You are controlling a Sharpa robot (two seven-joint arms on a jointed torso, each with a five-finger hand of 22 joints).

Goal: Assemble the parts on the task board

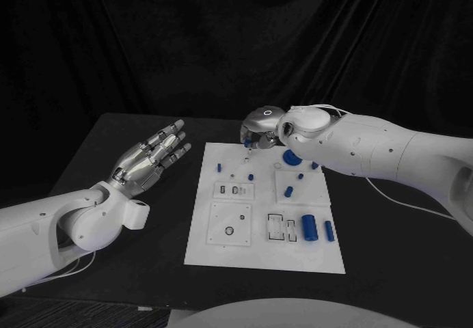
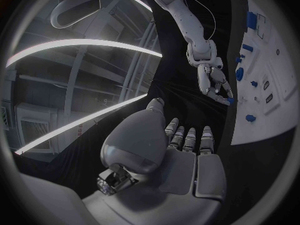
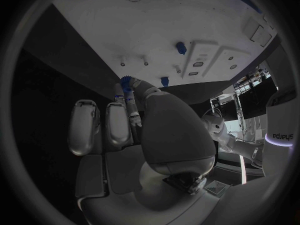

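The white task board lies in the middle of the black table. On it are a round blue part, two blue cylinders near its right edge and several small blue pegs. My right hand hovers over the board's far edge and pinches a small blue part between thumb and fingertip. The left wrist view shows the same hand with that part at its fingertips. My left hand is raised left of the board, fingers spread, holding nothing.
The board has recessed slots and holes, among them a round hole and rectangular pockets. Black table surrounds the board on all sides, with a dark curtain behind.
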